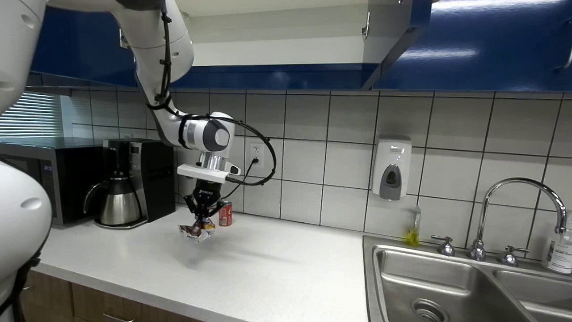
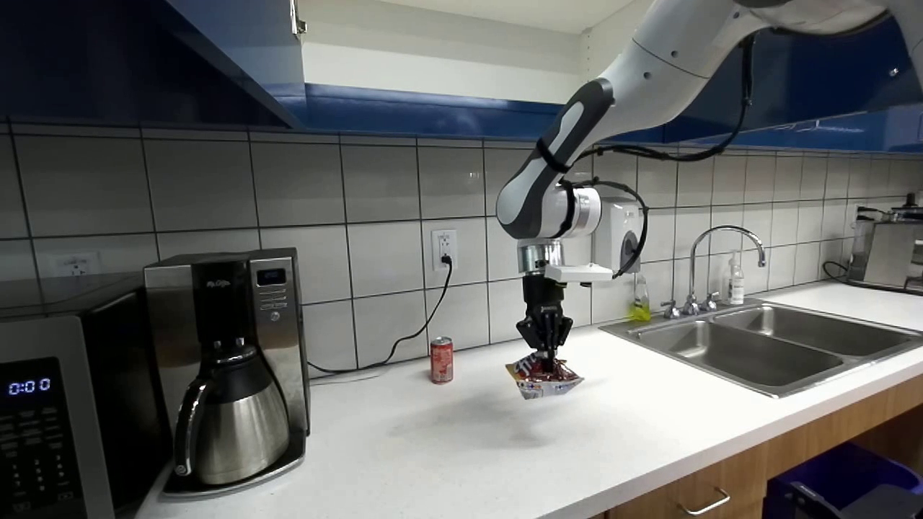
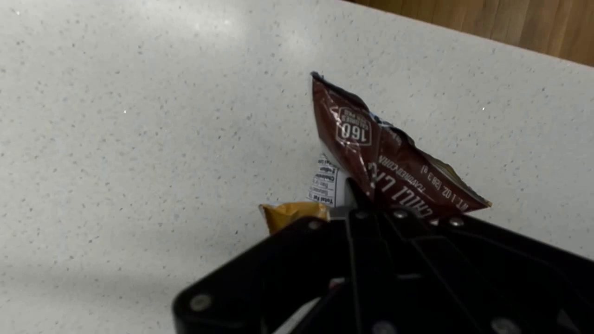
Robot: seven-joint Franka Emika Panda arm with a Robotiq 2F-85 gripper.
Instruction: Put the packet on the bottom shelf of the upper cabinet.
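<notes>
The packet (image 1: 193, 231), crumpled, red-brown with silver and yellow parts, hangs tilted from my gripper (image 1: 204, 218) just above the white counter; its shadow falls below it. The packet (image 2: 537, 382) and gripper (image 2: 549, 355) show likewise in an exterior view. In the wrist view the packet's (image 3: 355, 132) brown side sticks out beyond the closed fingers (image 3: 366, 206), with a yellow corner beside them. The upper cabinet (image 1: 277, 77) stands open above and behind the gripper, white inside; it also shows in an exterior view (image 2: 433, 112). The bottom shelf's top surface is hidden from these low views.
The open cabinet door (image 1: 393, 33) juts out at one side of the opening. A red can (image 2: 441, 360) stands near the tiled wall. A coffee maker (image 2: 238, 375) and microwave (image 2: 65, 404) stand on the counter. A soap dispenser (image 1: 392, 167) hangs near the sink (image 1: 373, 268).
</notes>
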